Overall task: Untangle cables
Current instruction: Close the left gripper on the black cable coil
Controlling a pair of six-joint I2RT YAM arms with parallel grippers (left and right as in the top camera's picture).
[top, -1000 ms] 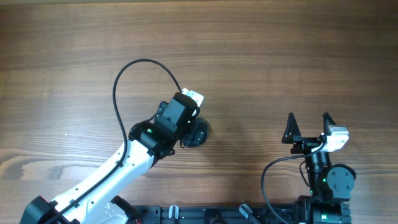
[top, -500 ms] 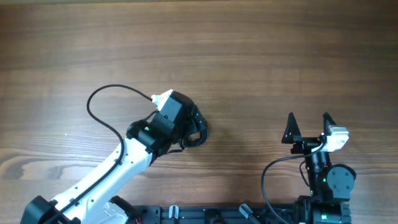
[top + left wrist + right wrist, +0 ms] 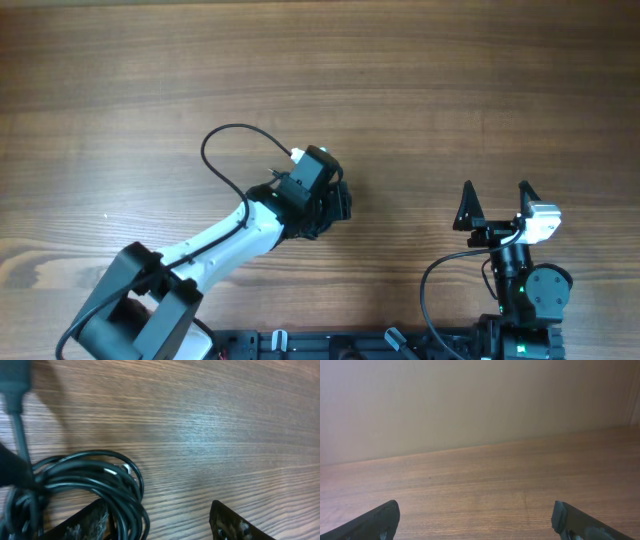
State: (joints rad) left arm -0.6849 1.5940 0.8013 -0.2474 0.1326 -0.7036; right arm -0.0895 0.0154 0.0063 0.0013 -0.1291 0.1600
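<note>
The cables (image 3: 95,482) are one small bundle of thin black loops on the wooden table, at the lower left of the left wrist view. A small plug end shows inside the loops. My left gripper (image 3: 157,515) is open, and the bundle lies against and over its left finger while its right finger stands apart on bare wood. In the overhead view the left gripper (image 3: 335,205) covers the bundle. My right gripper (image 3: 496,195) is open and empty at the right, far from the cables, and the right wrist view shows its jaws (image 3: 475,517) over bare wood.
The left arm's own thick black cable (image 3: 222,150) loops out over the table to the left of the wrist. The wooden table (image 3: 450,90) runs to a pale wall (image 3: 470,400) behind it.
My left wrist has turned and shifted a little to the right over the bundle. The arm's cable loop has swung and changed shape. The right arm has not moved.
</note>
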